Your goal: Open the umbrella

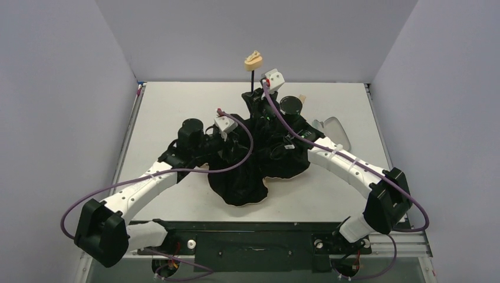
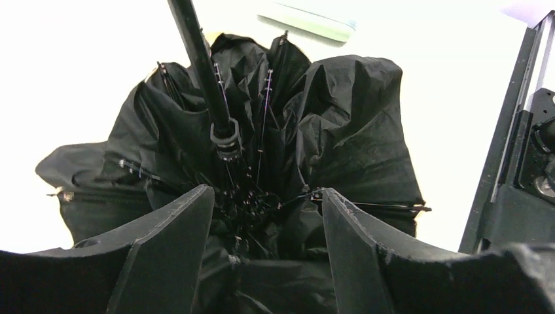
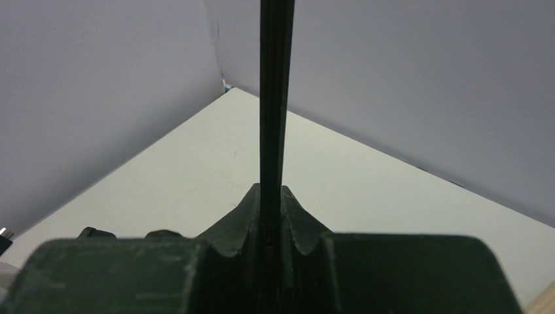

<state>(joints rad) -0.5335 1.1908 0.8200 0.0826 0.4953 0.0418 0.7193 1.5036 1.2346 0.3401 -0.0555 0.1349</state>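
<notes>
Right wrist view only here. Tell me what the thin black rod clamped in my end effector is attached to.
Observer: It is the umbrella shaft, standing upright. The tan handle tops it, above the right end effector.
Operator: Report the canopy.
Observer: The canopy lies slumped on the table, mostly black side showing, not spread.
Operator: Give me the left arm.
Observer: The left end effector is open. Its fingers straddle the folded ribs below the runner collar.
</notes>
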